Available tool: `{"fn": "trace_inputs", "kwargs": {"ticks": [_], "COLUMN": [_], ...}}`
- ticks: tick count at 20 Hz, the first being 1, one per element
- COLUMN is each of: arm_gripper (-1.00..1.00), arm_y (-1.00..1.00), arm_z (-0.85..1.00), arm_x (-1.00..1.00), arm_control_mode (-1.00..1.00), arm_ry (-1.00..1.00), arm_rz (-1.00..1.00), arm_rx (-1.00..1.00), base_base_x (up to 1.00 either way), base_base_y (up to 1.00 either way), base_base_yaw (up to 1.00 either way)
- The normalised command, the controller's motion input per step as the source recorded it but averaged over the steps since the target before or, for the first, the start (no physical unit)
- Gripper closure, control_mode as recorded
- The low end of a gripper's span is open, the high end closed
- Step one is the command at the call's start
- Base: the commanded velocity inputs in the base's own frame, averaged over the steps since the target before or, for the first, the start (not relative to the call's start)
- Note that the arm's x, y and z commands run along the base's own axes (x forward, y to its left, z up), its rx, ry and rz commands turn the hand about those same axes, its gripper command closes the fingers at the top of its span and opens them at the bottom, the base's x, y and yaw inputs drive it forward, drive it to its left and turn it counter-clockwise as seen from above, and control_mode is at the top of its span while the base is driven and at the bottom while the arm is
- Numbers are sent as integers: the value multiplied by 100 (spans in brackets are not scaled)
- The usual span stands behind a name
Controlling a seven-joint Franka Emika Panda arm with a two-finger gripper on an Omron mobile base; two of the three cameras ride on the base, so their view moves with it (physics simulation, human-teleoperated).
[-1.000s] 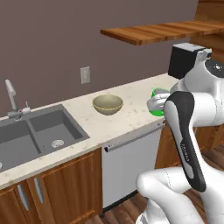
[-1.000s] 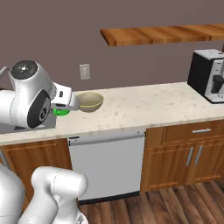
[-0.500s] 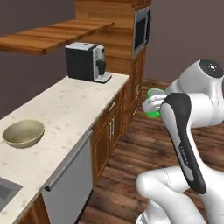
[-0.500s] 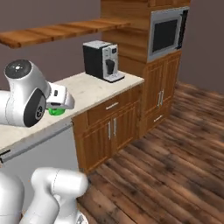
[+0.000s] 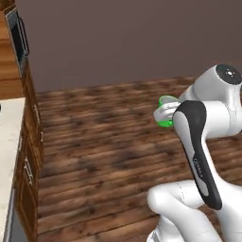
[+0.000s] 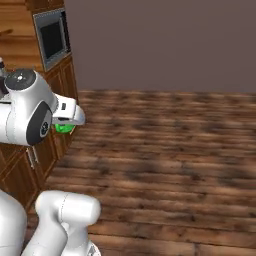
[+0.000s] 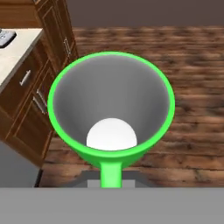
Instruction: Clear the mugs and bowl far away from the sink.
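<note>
While base has swung from counter to wood floor [image 5: 94,156] | fingers [image 5: 163,113] clamped on mug [image 7: 111,105]

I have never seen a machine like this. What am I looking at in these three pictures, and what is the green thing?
It is a rendered kitchen with a white robot arm on a base that can drive. Two pictures come from cameras on that base, behind the arm to its left and right; both look out over a wooden floor. The third comes from a camera on the hand and looks straight into what it carries. The end effector is shut on a green mug with a pale grey inside. Wooden cabinets and a counter edge stand to the left.
</note>
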Motion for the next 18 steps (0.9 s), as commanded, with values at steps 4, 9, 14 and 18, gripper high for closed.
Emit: {"fn": "trace_inputs", "kwargs": {"ticks": [4, 9, 14, 18], "arm_gripper": [100, 100, 100, 100], "arm_y": [0, 0, 0, 0], "arm_z": [0, 0, 0, 0], "arm_x": [0, 0, 0, 0], "arm_control_mode": [100, 100, 100, 100], "arm_ry": [0, 0, 0, 0], "arm_rz": [0, 0, 0, 0], "arm_rx": [0, 0, 0, 0], "base_base_x": [0, 0, 14, 90], "base_base_y": [0, 0, 0, 0], "base_base_yaw": [-100, -100, -93, -62]}}
